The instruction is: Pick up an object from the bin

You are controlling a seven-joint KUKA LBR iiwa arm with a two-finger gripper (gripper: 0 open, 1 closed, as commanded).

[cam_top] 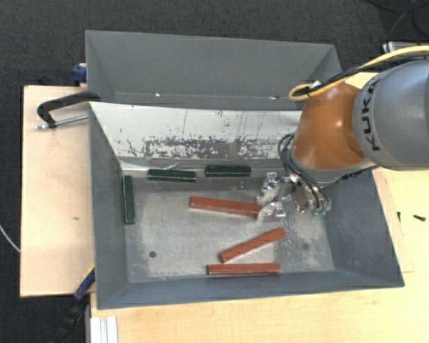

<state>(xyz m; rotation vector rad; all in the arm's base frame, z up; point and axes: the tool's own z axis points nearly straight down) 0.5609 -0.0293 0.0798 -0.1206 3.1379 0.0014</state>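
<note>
Bin-picking, approach stage. The jaws are poised at the right end of the upper red-brown bar (pixel 225 206), which is lying flat near the middle of the bin (pixel 107 213); whether they are spread or pressed together cannot be told. A grip this near the tip is likely risking a pivot or slip on lifting, and the second red-brown bar (pixel 252 245) just below is risking a nudge. The grey arm link (pixel 407 113) is showing the letters "KUK".
</note>
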